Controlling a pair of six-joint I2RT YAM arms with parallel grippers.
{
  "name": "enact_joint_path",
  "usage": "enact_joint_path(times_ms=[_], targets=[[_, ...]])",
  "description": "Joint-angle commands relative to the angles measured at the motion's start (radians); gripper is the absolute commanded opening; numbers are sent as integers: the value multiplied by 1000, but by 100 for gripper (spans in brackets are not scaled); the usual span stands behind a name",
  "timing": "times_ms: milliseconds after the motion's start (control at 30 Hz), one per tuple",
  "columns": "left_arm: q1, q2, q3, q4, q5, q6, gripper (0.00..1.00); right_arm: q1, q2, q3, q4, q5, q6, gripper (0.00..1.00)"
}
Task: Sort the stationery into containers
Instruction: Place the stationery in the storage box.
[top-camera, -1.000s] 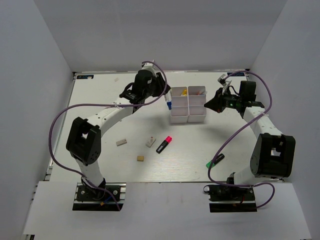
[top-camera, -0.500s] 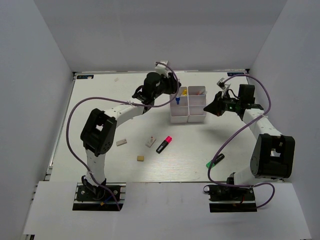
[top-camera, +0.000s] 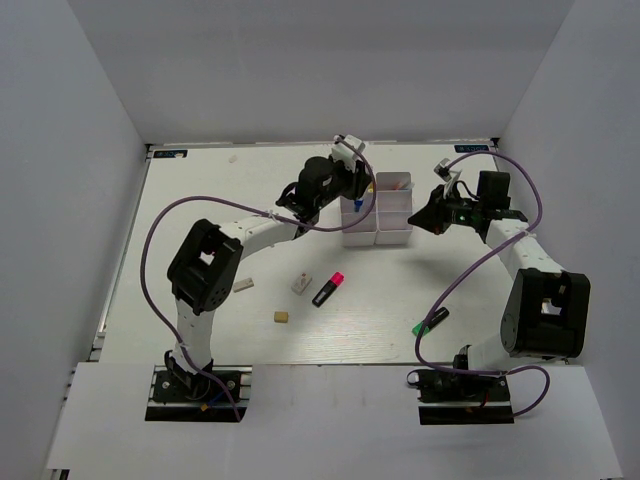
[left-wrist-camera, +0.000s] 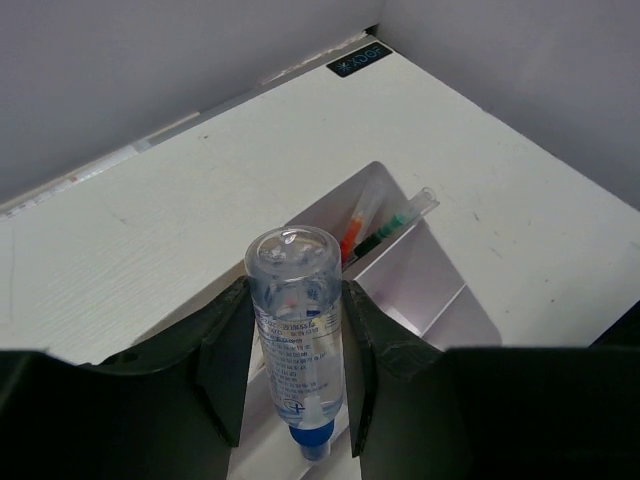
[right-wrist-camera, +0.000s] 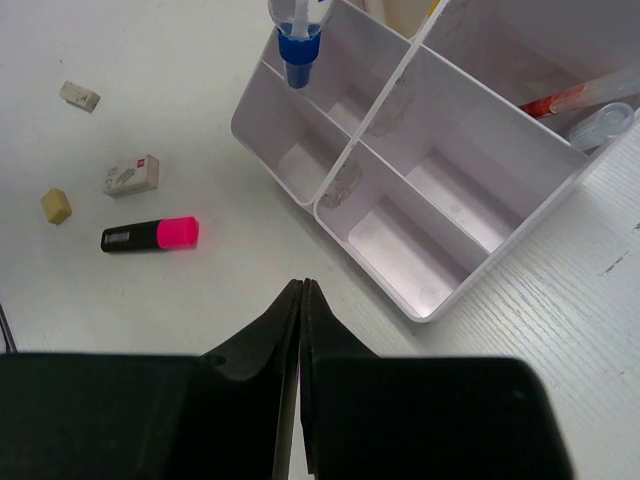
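Note:
My left gripper (top-camera: 352, 188) is shut on a clear bottle with a blue cap (left-wrist-camera: 296, 330). It holds the bottle cap-down over the left side of the white six-compartment box (top-camera: 377, 243). The cap (right-wrist-camera: 296, 45) hangs just above a left compartment. Thin pens (left-wrist-camera: 385, 225) lie in a far compartment. My right gripper (right-wrist-camera: 302, 290) is shut and empty, just right of the box in the top view (top-camera: 420, 217). On the table lie a pink-and-black highlighter (top-camera: 328, 289), a green-and-black highlighter (top-camera: 431, 321), two white erasers (top-camera: 301, 284) (top-camera: 243, 285) and a tan eraser (top-camera: 282, 317).
The box's two near compartments (right-wrist-camera: 440, 225) show nothing in them. White walls enclose the table on three sides. The left arm's purple cable (top-camera: 160, 220) loops over the table's left part. The pink highlighter (right-wrist-camera: 150, 235) and the erasers (right-wrist-camera: 131, 175) lie left of the right gripper.
My left gripper has swung right with the bottle, from beside the box's left edge to over the box. The right arm has hardly moved.

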Motion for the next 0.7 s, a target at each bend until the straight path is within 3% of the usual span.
enact_joint_path(times_ms=[0,200,333,500,667], targets=[[-14,-22,-3,38,-38,90,4,-5,-18,9,-1,-25,-11,6],[-23,-13,7,31,-63,141,5,-7,-15,5,-4,-28,-14,6],[-23,-3,7,22,-63,155,11,-5,-20,-3,-9,-26,-14,9],[-23,-3,-3,2,-54,155,32,-7,-20,2,-16,-22,-29,22],[-23,-3,-12,2,-54,144,42,-7,-20,14,-50,-25,-75,32]])
